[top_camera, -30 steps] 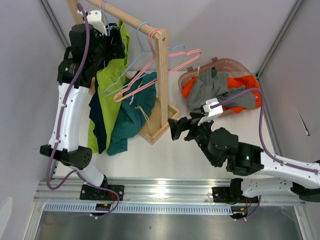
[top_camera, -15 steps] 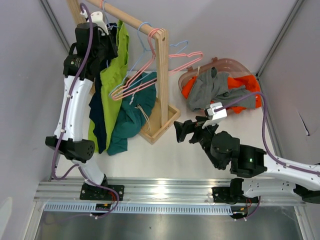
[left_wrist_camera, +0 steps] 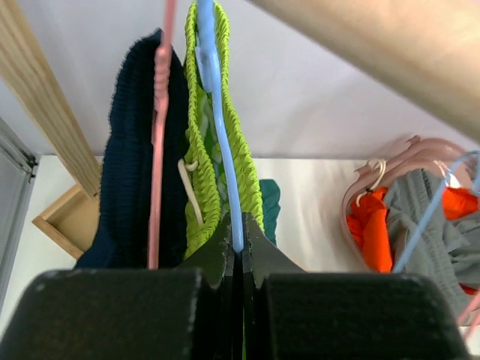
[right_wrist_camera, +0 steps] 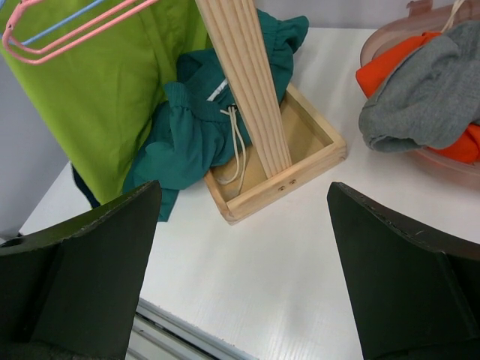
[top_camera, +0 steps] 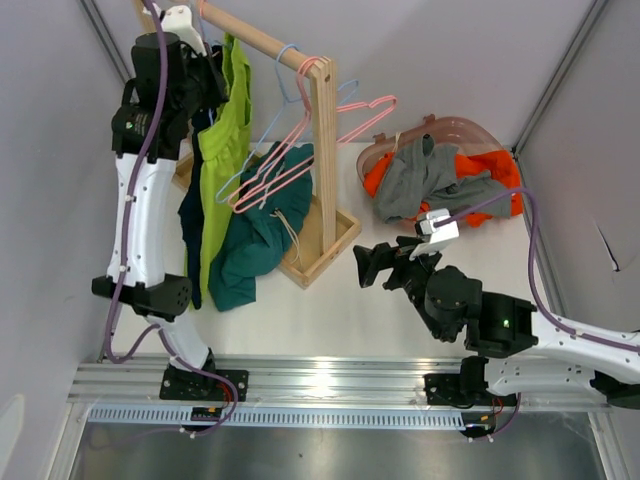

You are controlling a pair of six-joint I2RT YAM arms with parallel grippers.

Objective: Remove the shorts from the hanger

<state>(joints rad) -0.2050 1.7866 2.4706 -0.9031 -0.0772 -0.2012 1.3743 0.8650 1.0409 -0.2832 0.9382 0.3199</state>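
Left arm is stretched tall up to the wooden rail [top_camera: 270,42], where the lime green shorts [top_camera: 218,170] hang beside the navy pair [left_wrist_camera: 131,150]. And there it is: the left pincer [left_wrist_camera: 236,240] has just snapped together on their blue hanger [left_wrist_camera: 221,150]. That looks like the grip needed to lift them off. Right arm sits well above the counter [top_camera: 330,310], right pincer [top_camera: 366,265] spread wide, holding nothing.

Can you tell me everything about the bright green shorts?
The lime green shorts are soft cloth with a crinkly stretchy waistband and a pale drawstring. They hang limp on a blue hanger up at the wooden rail, beside the navy shorts. The left pincer is shut on that hanger.
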